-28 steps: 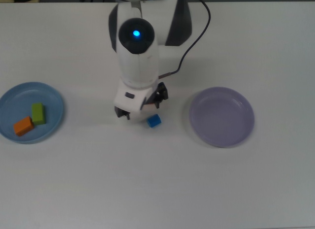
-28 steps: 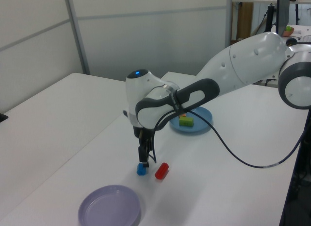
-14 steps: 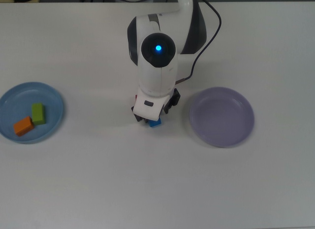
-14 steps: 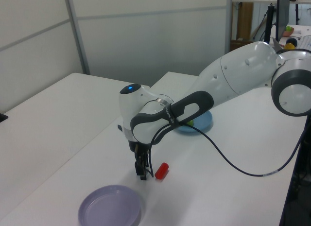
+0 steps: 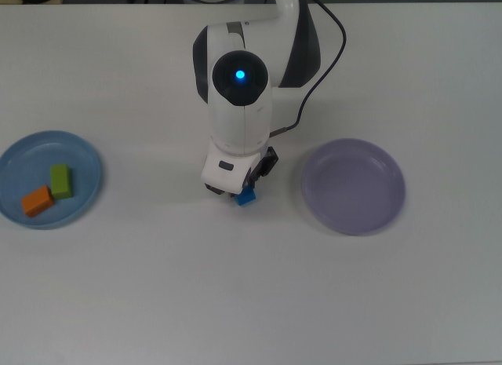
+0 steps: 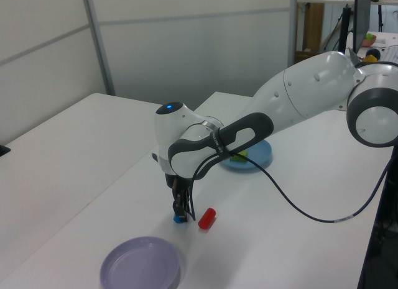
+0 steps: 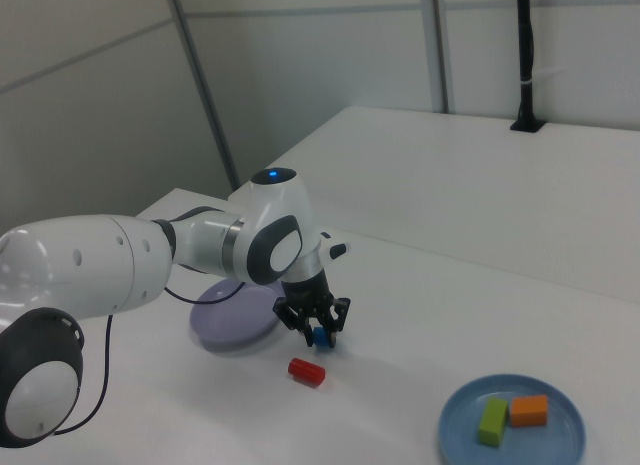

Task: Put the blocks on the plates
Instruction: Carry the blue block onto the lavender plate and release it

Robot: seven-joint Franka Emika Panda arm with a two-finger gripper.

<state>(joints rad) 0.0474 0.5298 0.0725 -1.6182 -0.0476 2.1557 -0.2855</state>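
Gripper (image 7: 317,334) down around blue cube (image 7: 320,336)

White table (image 5: 251,302): light blue plate (image 5: 86,194), lavender plate (image 5: 354,186), red block (image 7: 306,371), blue cube (image 5: 248,197).

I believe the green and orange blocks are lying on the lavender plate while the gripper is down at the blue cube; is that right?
Not quite: the top view shows the green block and orange block on the light blue plate; the lavender plate holds nothing. The gripper is indeed down at the blue cube.
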